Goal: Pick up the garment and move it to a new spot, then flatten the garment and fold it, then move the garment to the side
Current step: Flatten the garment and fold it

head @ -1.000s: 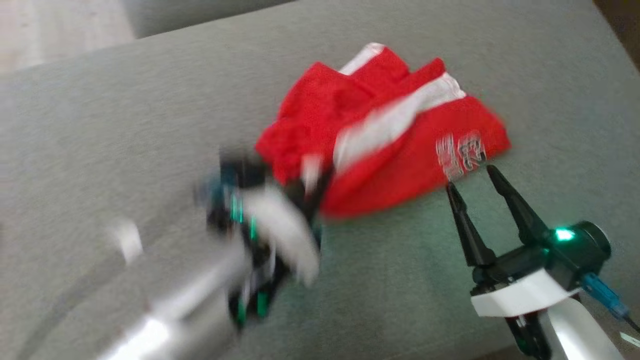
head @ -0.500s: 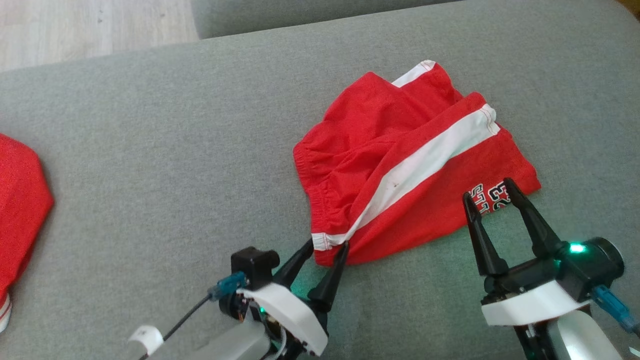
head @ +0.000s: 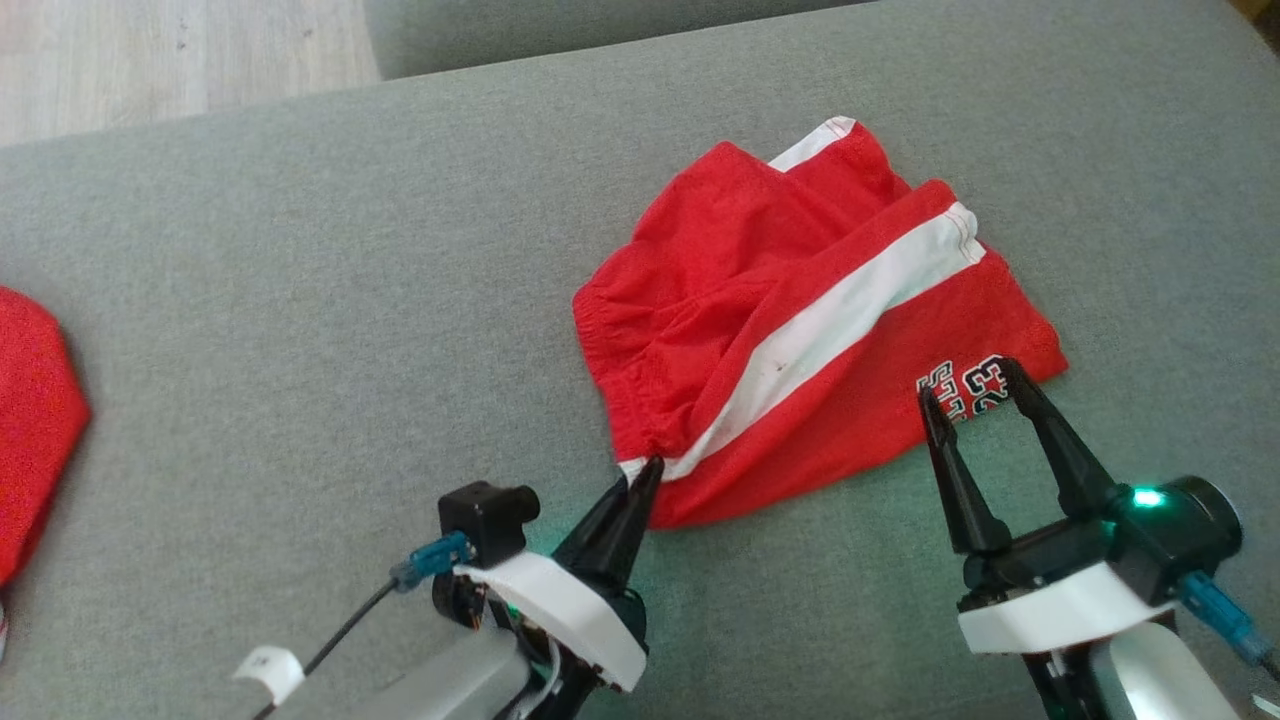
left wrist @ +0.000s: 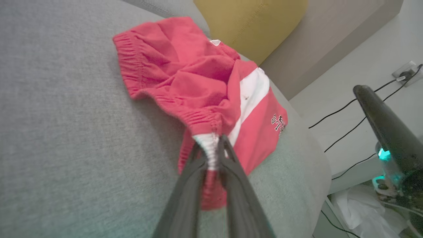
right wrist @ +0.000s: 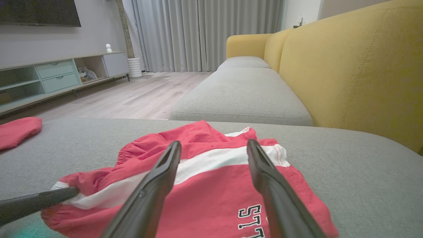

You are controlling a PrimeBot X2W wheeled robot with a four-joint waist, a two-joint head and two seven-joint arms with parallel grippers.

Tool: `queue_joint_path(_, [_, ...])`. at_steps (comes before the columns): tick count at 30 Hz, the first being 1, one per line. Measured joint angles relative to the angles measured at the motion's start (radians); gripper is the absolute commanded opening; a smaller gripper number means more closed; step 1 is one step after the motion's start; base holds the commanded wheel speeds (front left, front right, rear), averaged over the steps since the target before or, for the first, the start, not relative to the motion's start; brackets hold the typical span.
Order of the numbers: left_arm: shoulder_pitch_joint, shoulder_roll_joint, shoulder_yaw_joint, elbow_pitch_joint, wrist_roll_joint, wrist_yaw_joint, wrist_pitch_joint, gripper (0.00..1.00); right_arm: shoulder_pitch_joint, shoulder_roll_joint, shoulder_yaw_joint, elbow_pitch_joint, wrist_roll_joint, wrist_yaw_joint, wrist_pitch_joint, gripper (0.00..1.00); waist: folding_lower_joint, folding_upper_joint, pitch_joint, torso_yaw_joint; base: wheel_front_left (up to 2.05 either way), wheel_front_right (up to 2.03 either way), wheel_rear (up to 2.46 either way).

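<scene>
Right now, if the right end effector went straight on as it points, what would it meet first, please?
Most likely the red shorts, at their printed hem; how high the right end effector sits is unclear.

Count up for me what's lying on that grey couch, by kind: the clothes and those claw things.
Red cloth items: 2, the red shorts and a second red cloth at the far left.
Grippers: 2, the left gripper pinched shut on the shorts' waistband corner and the right gripper open by the printed hem.
Total: 4.
</scene>
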Motion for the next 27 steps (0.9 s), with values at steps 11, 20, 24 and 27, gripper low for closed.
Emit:
queue_joint_path(11, [0.041,0.16,0.036,-0.145,0.015,0.054,-0.005,0.0,0.0,-0.002,-0.018,0.01,0.005,0.0,0.0,1.0,0.0,0.0,-0.009,0.016,0.0,0.0,0.0])
queue_joint_path(20, [0.05,0.312,0.101,-0.215,0.049,0.131,-0.005,0.0,-0.005,-0.031,0.005,0.115,0.135,0.0,0.0,1.0,0.0,0.0,0.004,0.075,0.0,0.0,0.0])
queue_joint_path(24, [0.041,0.333,0.11,-0.21,0.091,0.169,-0.006,0.0,-0.049,-0.078,0.1,0.181,0.258,0.0,0.0,1.0,0.0,0.0,0.019,0.093,0.0,0.0,0.0])
queue_joint_path(27, [0.024,0.332,0.109,-0.204,0.113,0.185,-0.005,0.0,-0.123,-0.141,0.212,0.222,0.383,0.0,0.003,1.0,0.0,0.0,0.028,0.104,0.0,0.0,0.0])
